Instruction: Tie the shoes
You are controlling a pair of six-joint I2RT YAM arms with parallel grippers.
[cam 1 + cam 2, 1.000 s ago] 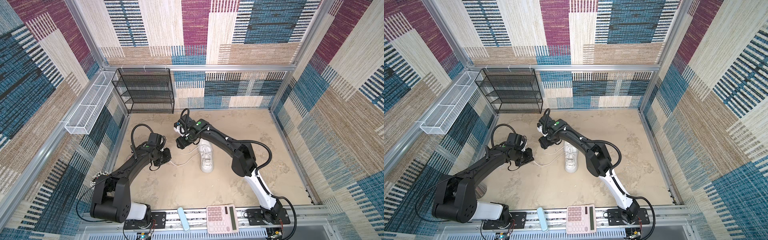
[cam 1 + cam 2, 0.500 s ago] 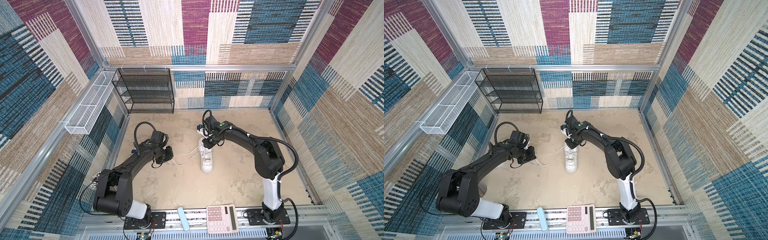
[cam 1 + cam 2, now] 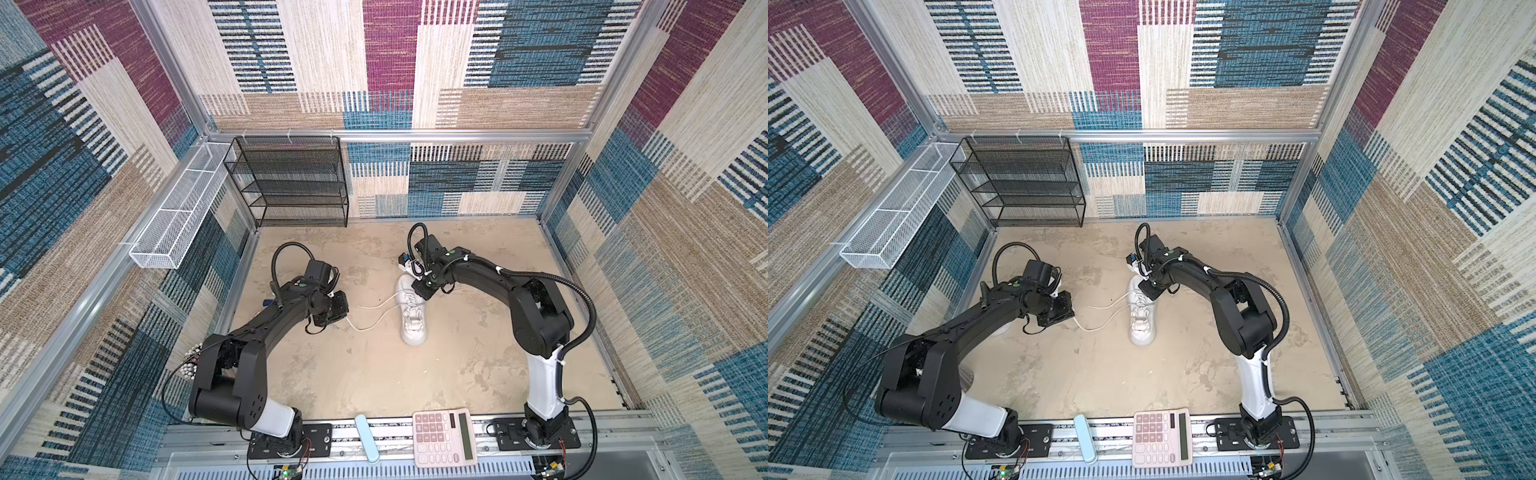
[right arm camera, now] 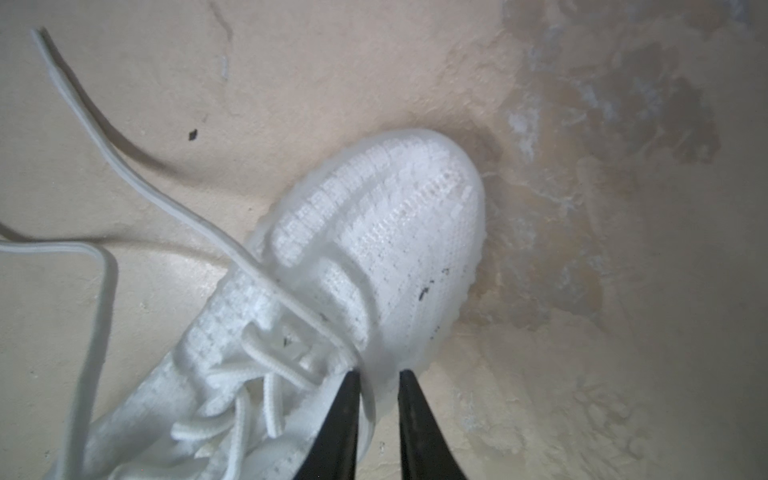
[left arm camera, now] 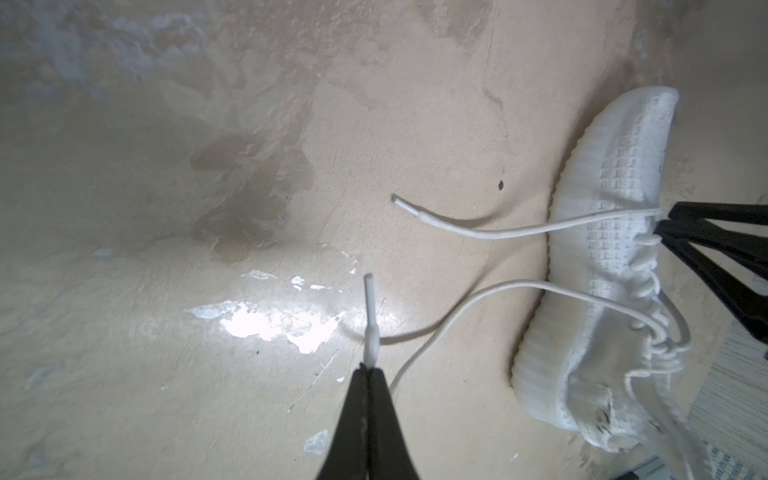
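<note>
The shoes are one white sneaker [image 3: 413, 322] [image 3: 1143, 322] lying mid-floor, toe toward the back, with two long laces trailing left. My left gripper [image 3: 344, 319] [image 5: 368, 368] is shut on the tip of the nearer lace [image 5: 457, 305], which curves back to the sneaker [image 5: 615, 199]. The other lace [image 5: 478, 230] lies loose, running over the shoe's top. My right gripper [image 3: 420, 292] [image 4: 376, 374] sits low at the sneaker's [image 4: 395, 228] far side by the eyelets. Its jaws stand narrowly apart, with the shoe's edge and a lace strand between them.
A black wire shelf [image 3: 291, 183] stands at the back left and a white mesh basket [image 3: 174, 220] hangs on the left wall. A pink calculator [image 3: 444, 436] and a pale blue case [image 3: 368, 436] lie on the front rail.
My right gripper swung from left of the sneaker across to its far side, and its jaws narrowed. My left gripper stayed shut on the lace and shifted only slightly.
</note>
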